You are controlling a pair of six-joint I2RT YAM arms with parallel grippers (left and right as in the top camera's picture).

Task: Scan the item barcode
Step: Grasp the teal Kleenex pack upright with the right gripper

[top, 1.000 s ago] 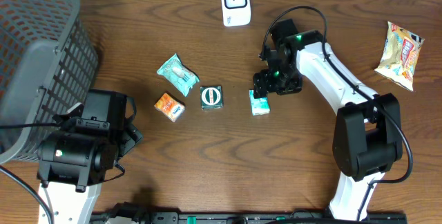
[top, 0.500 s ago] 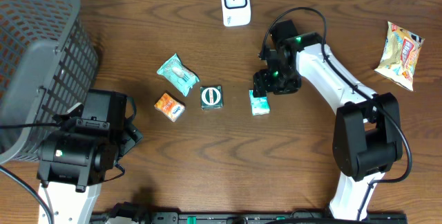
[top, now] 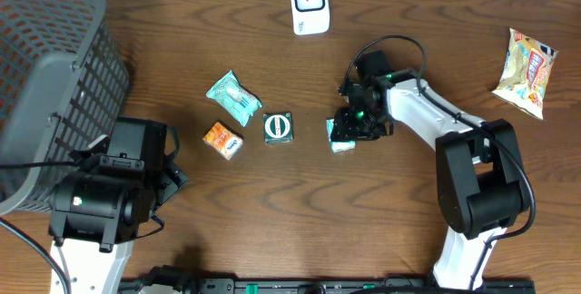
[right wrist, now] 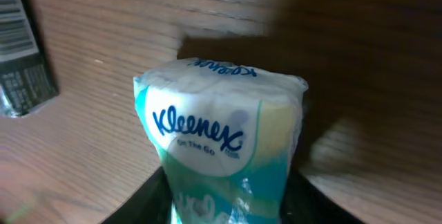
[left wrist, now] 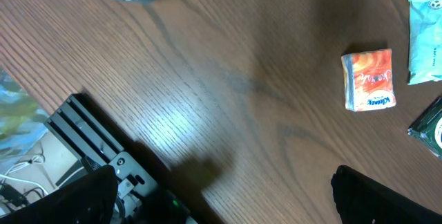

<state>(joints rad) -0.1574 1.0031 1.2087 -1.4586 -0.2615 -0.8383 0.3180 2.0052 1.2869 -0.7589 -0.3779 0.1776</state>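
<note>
A small teal-and-white Kleenex tissue pack (top: 341, 140) lies on the wooden table, just right of centre. My right gripper (top: 349, 129) is down over it. In the right wrist view the pack (right wrist: 221, 141) fills the middle, and the gripper (right wrist: 228, 207) has a black finger at each side of it. The white barcode scanner (top: 309, 4) stands at the table's far edge. High over the near left of the table, my left gripper (left wrist: 221, 193) is open with only bare wood between its fingers.
Left of the pack lie a dark green box (top: 278, 127), an orange packet (top: 222, 140) and a teal packet (top: 233, 93). A grey mesh basket (top: 45, 76) fills the far left. A snack bag (top: 525, 70) lies far right. The dark box (right wrist: 21, 51) shows a barcode.
The right gripper has come down and toward the near side onto the tissue pack, and its jaws have closed in on it. The left arm has not moved.
</note>
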